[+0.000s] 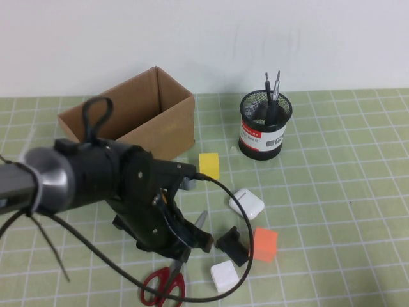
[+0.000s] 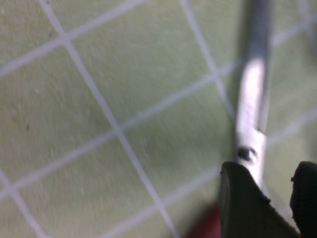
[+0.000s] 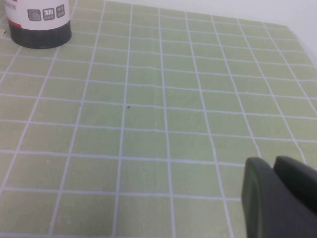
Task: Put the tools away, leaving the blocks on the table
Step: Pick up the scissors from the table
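Observation:
The red-handled scissors (image 1: 164,281) lie on the green grid table (image 1: 332,192) at the front, blades pointing away. My left gripper (image 1: 186,245) is low over them. In the left wrist view its open fingers (image 2: 242,198) stand either side of the steel blade (image 2: 251,99) just behind the pivot screw, with a bit of red handle (image 2: 210,225) showing; left gripper (image 2: 275,198). The black screwdriver handle (image 1: 261,112) and thin rod (image 1: 268,84) stand in the mesh cup (image 1: 265,128). Yellow (image 1: 209,165), orange (image 1: 264,244) and white (image 1: 224,276) cubes lie nearby. My right gripper (image 3: 275,178) is shut over bare mat, outside the high view.
An open cardboard box (image 1: 137,115) stands at the back left. A white earbud case (image 1: 246,203) and a small black clip (image 1: 233,245) lie between the cubes, right of the scissors. The left arm's cable loops over the scissors' handles. The cup's base shows in the right wrist view (image 3: 39,22).

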